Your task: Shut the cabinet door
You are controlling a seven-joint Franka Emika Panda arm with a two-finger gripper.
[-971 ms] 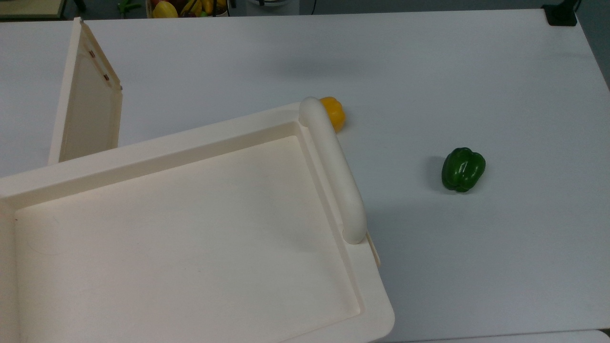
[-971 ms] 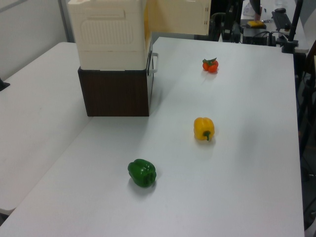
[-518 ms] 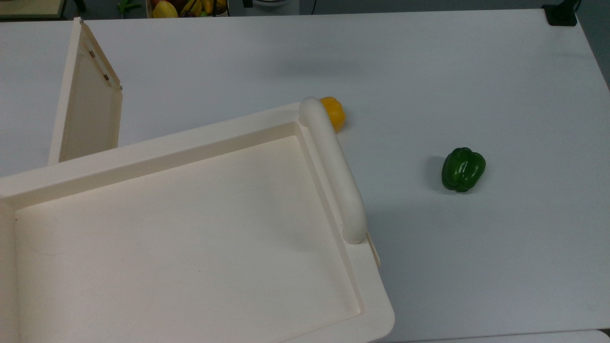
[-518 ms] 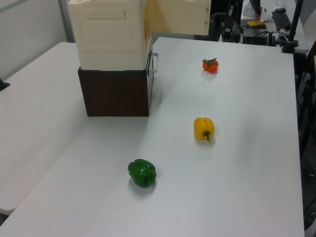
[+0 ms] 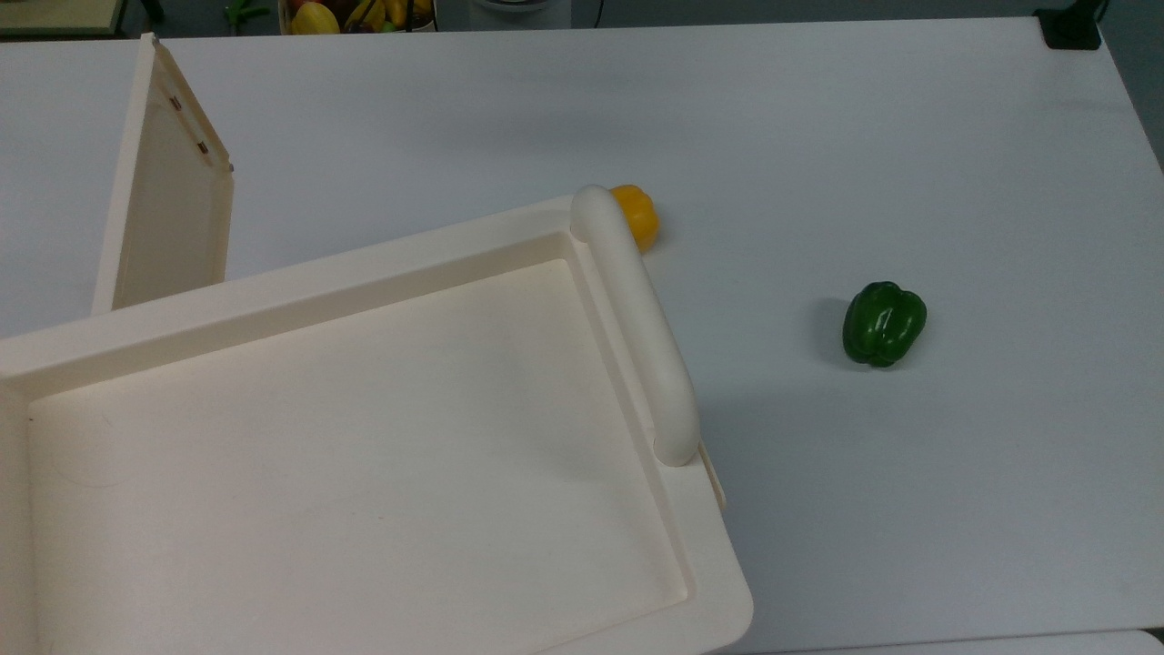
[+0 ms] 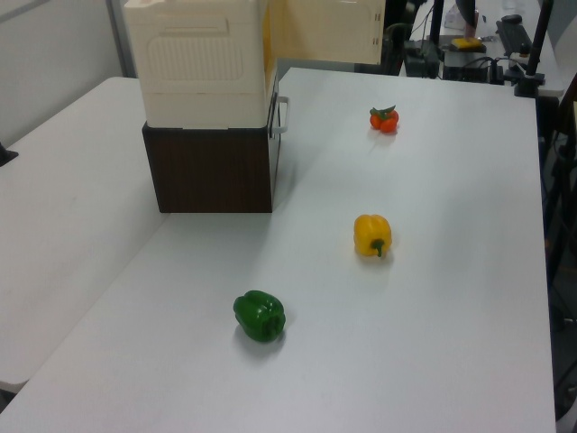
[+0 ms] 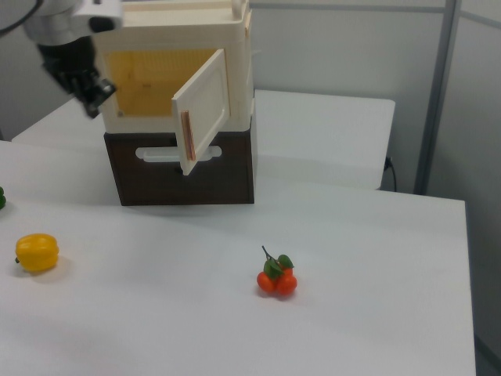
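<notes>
One cabinet door (image 7: pixel 205 110), swung wide open from the cabinet (image 7: pixel 180 78); closing not begun. My gripper (image 7: pixel 88 88) hangs at the right view's far left, well apart; whether open or closed, I cannot tell.

Top view straight down — close over the cabinet (image 5: pixel 364 437), left and right views oblique, opposite sides, sharing it.

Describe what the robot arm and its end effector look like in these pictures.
In the right view, the arm's last segment is a rounded white and light-grey shell at the right view's upper left. Below it hangs the end effector, a dark, nearly black blocky body with angular edges. A thin dark cable curves away at the top left corner. No markings are readable.
</notes>
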